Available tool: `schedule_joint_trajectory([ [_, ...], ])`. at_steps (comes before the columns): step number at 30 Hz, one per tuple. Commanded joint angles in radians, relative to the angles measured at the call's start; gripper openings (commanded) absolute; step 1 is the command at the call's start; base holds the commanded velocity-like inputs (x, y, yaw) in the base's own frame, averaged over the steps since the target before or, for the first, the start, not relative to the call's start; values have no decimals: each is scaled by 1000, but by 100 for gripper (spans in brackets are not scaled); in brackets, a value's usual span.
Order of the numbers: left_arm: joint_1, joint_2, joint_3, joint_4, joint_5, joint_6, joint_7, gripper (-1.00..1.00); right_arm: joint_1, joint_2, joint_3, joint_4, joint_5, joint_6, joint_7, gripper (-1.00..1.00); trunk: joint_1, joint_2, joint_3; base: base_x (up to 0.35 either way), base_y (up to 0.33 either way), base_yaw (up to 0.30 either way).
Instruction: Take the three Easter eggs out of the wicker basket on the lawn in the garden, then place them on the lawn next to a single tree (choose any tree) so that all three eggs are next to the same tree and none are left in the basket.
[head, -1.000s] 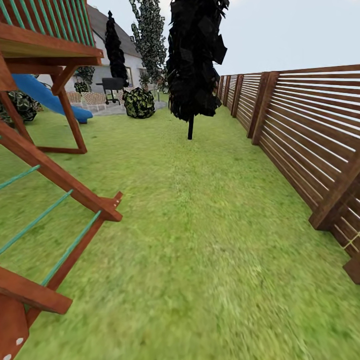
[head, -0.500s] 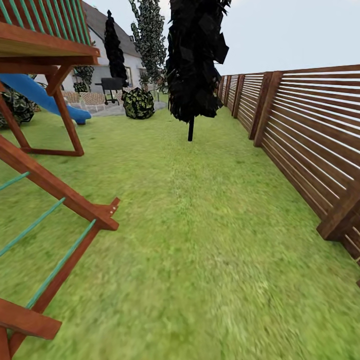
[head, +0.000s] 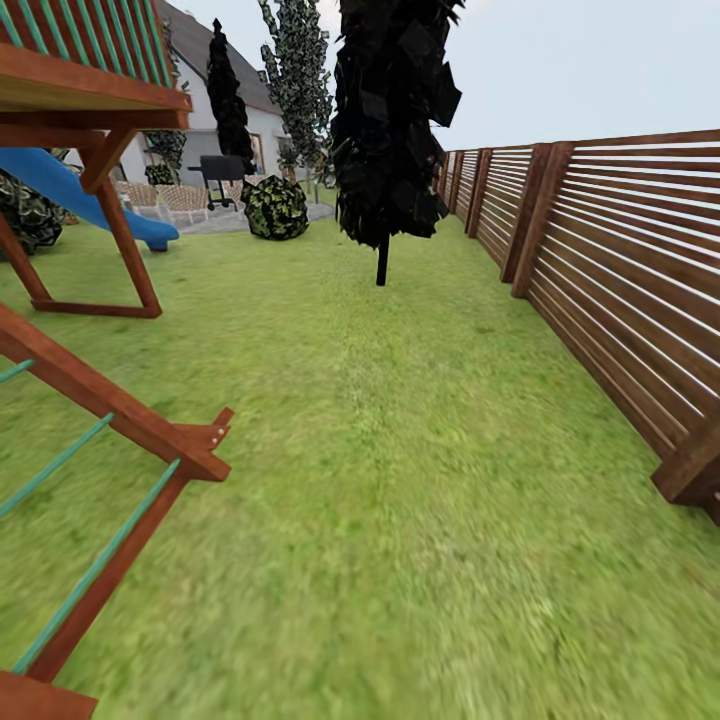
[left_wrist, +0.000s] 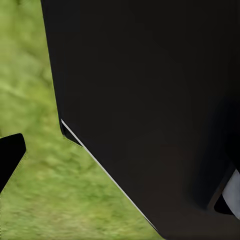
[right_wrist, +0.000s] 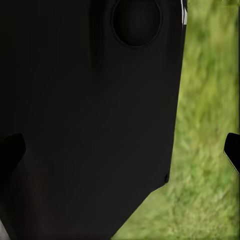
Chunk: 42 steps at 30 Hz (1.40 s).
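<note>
- Across the middle and lower part of the head view spreads the broad green grass lawn (head: 420, 480), with yellowish patches and nothing lying on it in this stretch.
- At the left edge stands a red-brown wooden play frame with teal rungs (head: 110, 420), and a blue plastic slide (head: 70, 195) sits behind it at the upper left.
- Top centre holds a black-leaved tree on a thin dark trunk (head: 385, 130); the task allows any tree, so this one would suit.
- Along the right side runs a slatted brown wooden fence (head: 620, 270), receding toward a white house with a grey roof (head: 245, 110) at the upper left, where a dark grill (head: 222, 170) and a round mottled bush (head: 277, 207) also stand.
- Step in hand, as I judge it: the robot is travelling over the grass, looking for the basket with the eggs; no egg has been handled as far as these views tell.
- Next move calls for turning or driving on until the basket comes into sight, then stopping within arm's reach of it.
- Both wrist views look past a large black body at blurred grass, with dark finger tips at the frame edges: left pincer (left_wrist: 10, 155), right pincer (right_wrist: 232, 150).
- How far either pincer is spread I cannot tell; no held object is visible.
- Where the eggs and basket lie relative to either pincer cannot be judged.
</note>
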Motion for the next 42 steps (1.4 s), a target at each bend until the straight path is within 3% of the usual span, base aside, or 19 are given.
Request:
schedule_joint_trajectory([
  [1,0,0,1,-1,1,-1,-1,100,-1,0,0,1,0,-3,0,100,1,0,-1,340,0,0],
  [42,0,0,1,-1,1,-1,-1,100,-1,2,3,1,2,-4,0,100,1,0,-1,340,0,0],
])
